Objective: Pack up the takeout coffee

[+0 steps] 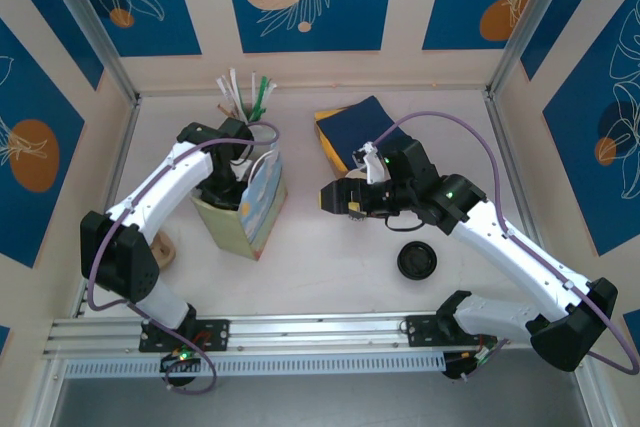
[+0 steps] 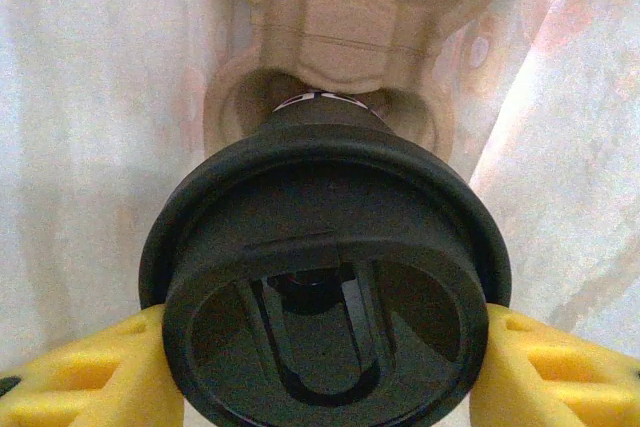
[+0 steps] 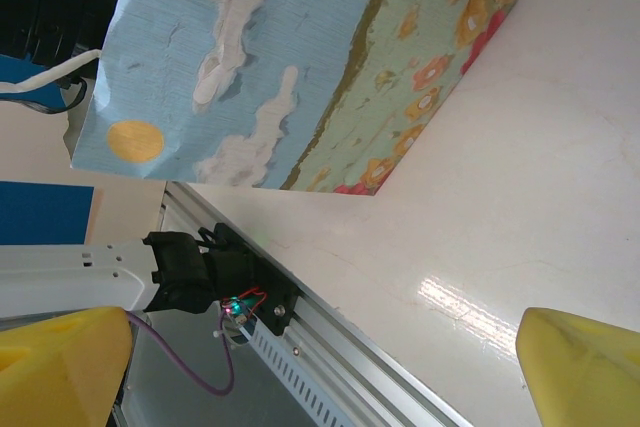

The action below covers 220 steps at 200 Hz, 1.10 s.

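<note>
Broadly, the pale table (image 1: pixel 330 247) carries everything, and the biggest thing on it is the printed paper bag (image 1: pixel 262 205), sky and flowers on its side, standing left of centre. The left arm (image 1: pixel 170 182) bends over the bag's open top and reaches down into it. The right arm (image 1: pixel 520 247) stretches from the right toward the bag and ends short of it. The right fingers (image 3: pixel 585 367) stand wide apart with nothing between them. Inside the bag lies a brown pulp cup carrier (image 2: pixel 350 17). The takeout coffee (image 2: pixel 325 277) is over 1 of the carrier's wells, and the left fingers (image 2: pixel 80 377) are clamped on the 2 sides of its black lid. Whether the cup is fully seated I cannot tell. A dark blue and yellow folded stack (image 1: pixel 352 132) lies at the back of the table, with a bundle of straws (image 1: pixel 245 95) left of it. A loose black lid (image 1: pixel 416 260) sits near the right arm
</note>
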Motion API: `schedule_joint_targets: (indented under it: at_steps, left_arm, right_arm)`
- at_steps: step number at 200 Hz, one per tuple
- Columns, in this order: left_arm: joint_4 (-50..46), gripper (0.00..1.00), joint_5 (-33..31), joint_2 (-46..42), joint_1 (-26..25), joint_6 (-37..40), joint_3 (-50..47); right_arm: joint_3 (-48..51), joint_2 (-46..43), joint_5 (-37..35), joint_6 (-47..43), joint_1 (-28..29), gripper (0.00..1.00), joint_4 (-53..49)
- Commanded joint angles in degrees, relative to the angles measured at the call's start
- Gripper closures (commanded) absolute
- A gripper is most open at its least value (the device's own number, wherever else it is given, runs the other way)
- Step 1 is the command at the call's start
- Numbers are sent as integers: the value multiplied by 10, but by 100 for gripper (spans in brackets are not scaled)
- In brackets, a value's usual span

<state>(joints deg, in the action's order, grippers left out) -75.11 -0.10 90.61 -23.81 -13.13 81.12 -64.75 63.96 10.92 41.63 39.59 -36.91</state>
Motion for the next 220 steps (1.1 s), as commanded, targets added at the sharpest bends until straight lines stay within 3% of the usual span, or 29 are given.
schedule_joint_targets:
  at_steps: [1,220]
  left_arm:
    - [-4,51,1,6,10,3,-12]
    - [21,52,5,27,14,5,-33]
  right_arm:
    - [9,4,14,-3,-4,1,1]
    - [9,-2,16,-7,-9,1,-5]
